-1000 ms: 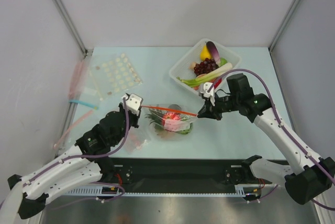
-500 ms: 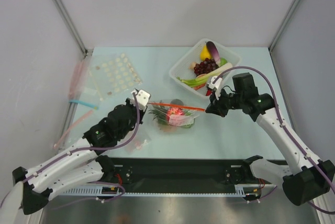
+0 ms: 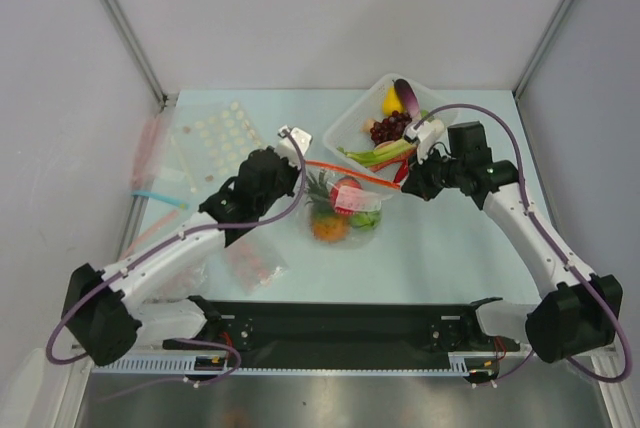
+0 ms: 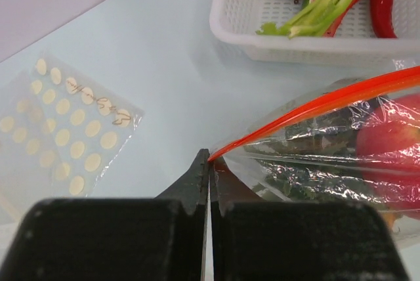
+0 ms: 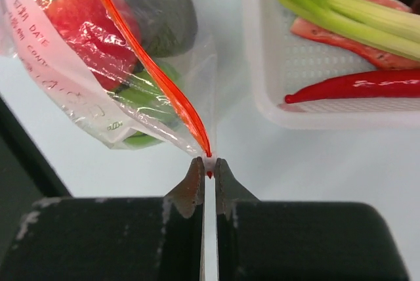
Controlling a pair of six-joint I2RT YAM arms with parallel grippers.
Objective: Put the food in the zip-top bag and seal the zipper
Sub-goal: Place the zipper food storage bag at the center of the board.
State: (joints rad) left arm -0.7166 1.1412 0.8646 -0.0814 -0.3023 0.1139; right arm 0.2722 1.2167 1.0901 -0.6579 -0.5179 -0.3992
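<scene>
Left jaws are clamped on the left end of the zipper [image 3: 345, 172]. In the wrist view the red strip comes straight out from between the tips. Right jaws are pinched on the right end, just below the lower corner of the basket [image 4: 275, 38].

The strip is taut between them, running upper left to lower right across the centre of the top view.

The bag [image 3: 345, 210] hangs under the strip, mid-frame between the two arms. I can't tell whether its bottom touches the worktop [image 3: 450, 248].

Inside the plastic I see:
- red fruit [image 3: 347, 188], up against the strip
- pineapple [image 3: 328, 226], lower left, crown pointing up-left
- green fruit [image 3: 362, 220], lower right

The zipper reads as a single line in both wrist views. I can't tell if it is pressed shut along its full width.

The basket sits up and right of the bag and holds grapes [image 3: 390, 128], a chili [image 5: 354, 87] and green stalks [image 5: 341, 5]. The dot sheet [image 3: 215, 138] is at upper left. The pink-dot packet [image 3: 255, 263] is at lower left, beside the left arm.
</scene>
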